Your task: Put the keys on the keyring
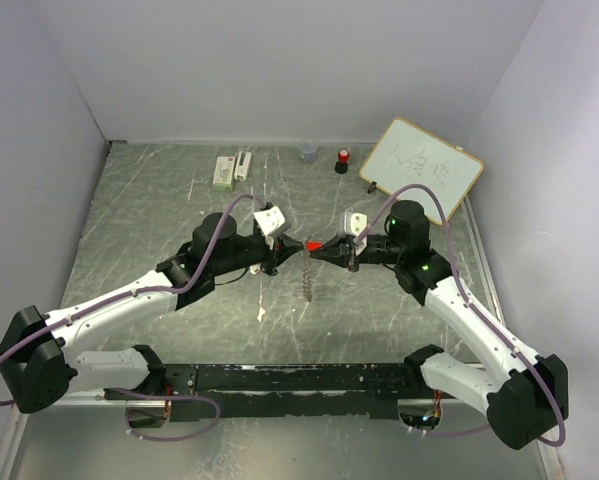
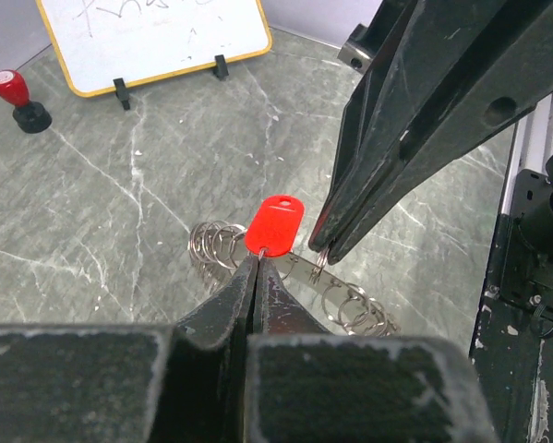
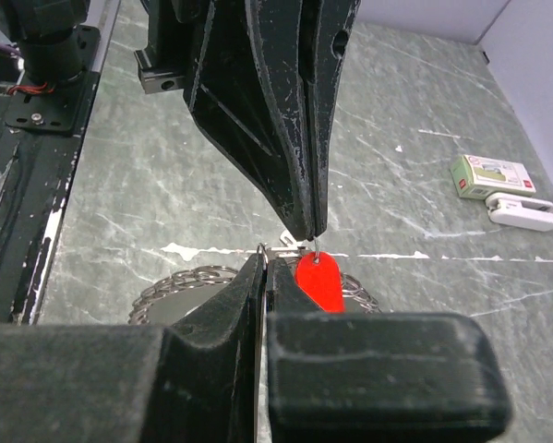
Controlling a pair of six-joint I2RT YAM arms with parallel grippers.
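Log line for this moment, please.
left gripper: shut on red-tagged key | right gripper: shut on the keyring | keyring: beneath both grippers | threading: cannot tell

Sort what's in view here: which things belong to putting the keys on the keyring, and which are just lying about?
In the job: red-headed key, keyring.
Lying about: whiteboard, red-topped stamp, small clear cup, small green-and-white box, white stapler.
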